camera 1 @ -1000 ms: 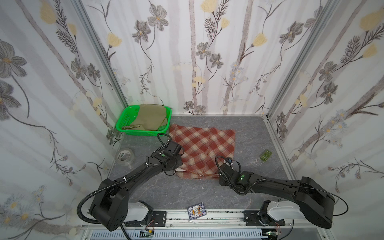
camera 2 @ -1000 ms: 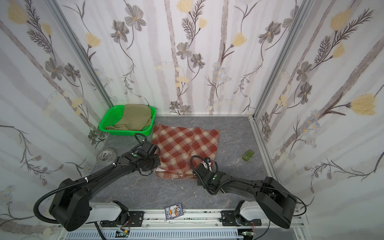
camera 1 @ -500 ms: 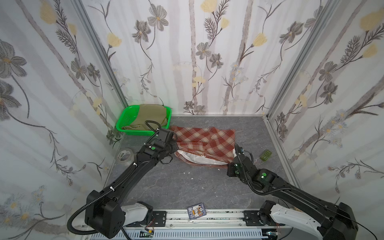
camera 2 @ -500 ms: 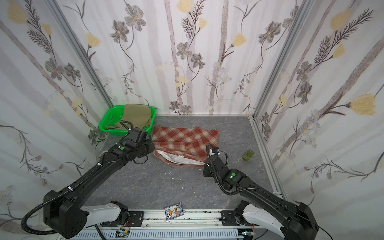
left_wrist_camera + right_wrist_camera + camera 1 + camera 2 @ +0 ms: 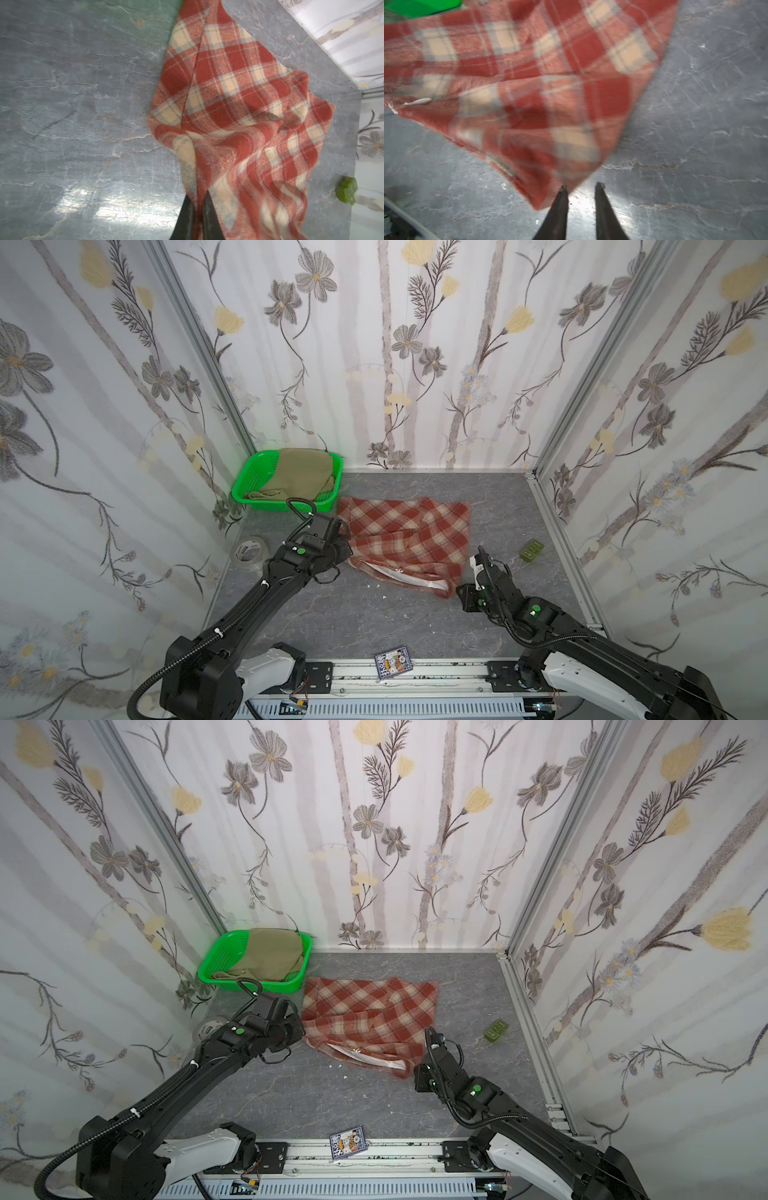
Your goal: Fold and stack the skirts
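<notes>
Half a second back the right gripper (image 5: 581,185) held a corner of the plaid skirt (image 5: 409,539); now its jaws stand a little apart with nothing between them, the blurred corner just off one fingertip. The left gripper (image 5: 197,195) stays pinched on the skirt's left edge. The khaki skirt (image 5: 299,472) fills the green basket (image 5: 249,485) (back left corner), a tape roll (image 5: 249,551) beside the left arm. Fuzzy plaid lies half folded, white lining showing, on the grey marbled table (image 5: 374,622)
</notes>
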You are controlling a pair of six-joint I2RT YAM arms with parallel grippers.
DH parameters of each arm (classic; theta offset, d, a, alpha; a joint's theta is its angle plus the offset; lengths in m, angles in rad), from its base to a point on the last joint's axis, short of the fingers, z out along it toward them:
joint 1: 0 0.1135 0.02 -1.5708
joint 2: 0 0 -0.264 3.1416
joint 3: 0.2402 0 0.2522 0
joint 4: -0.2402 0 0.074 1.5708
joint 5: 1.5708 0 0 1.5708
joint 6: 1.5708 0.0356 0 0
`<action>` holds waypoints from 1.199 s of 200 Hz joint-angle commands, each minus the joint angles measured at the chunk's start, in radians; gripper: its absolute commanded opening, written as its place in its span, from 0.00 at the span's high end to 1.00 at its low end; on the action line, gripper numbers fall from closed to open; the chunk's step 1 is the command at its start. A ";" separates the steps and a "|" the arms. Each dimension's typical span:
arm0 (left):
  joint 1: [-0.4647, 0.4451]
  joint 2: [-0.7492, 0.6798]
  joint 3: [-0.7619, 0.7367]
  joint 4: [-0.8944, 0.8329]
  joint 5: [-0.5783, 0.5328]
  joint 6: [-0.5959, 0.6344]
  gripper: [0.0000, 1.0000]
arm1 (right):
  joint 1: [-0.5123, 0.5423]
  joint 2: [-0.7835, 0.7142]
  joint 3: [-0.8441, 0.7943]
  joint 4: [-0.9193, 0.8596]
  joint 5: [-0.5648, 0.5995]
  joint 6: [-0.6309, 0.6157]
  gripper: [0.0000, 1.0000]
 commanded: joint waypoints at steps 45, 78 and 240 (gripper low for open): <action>-0.029 0.029 -0.018 0.004 -0.053 -0.024 1.00 | 0.133 0.111 0.018 0.028 0.064 0.059 0.65; -0.037 0.039 -0.023 0.004 -0.058 -0.023 1.00 | 0.254 0.257 0.093 0.057 0.083 0.054 0.59; -0.040 0.037 -0.034 0.007 -0.083 -0.015 1.00 | 0.306 0.571 0.214 0.086 -0.016 0.009 0.43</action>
